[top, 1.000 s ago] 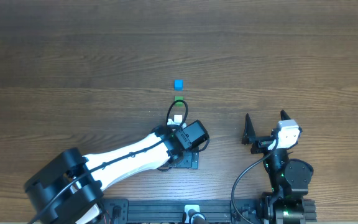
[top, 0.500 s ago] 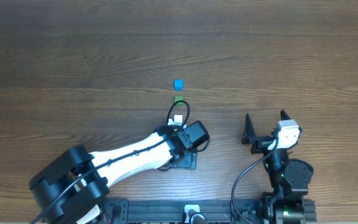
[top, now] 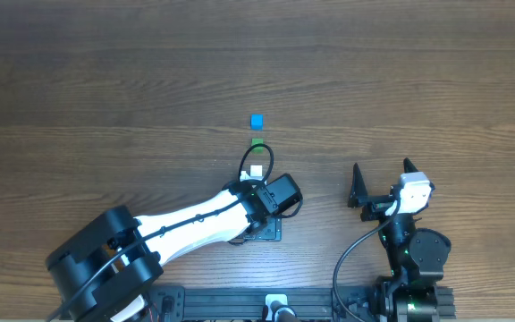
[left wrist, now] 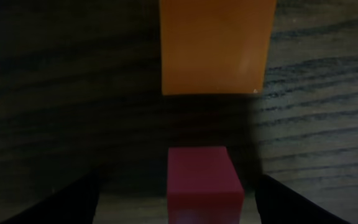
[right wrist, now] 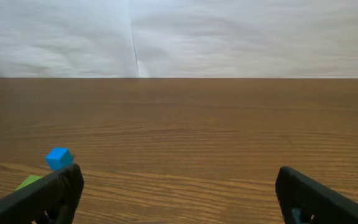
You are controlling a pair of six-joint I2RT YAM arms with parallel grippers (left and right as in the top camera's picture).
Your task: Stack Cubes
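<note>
Left gripper is gaping open astride one red cube, one orange cube just beyond. Right gripper is sitting open, well apart from one blue cube and one green cube.

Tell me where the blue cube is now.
In the top view the blue cube sits mid-table, just beyond the green cube and apart from it, on the side away from the arms' bases.

Left arm white-shelled, black joints, looped black cable

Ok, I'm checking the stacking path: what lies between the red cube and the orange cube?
Nothing: in the left wrist view a bare, shadowed strip of table separates the red cube from the orange cube.
</note>
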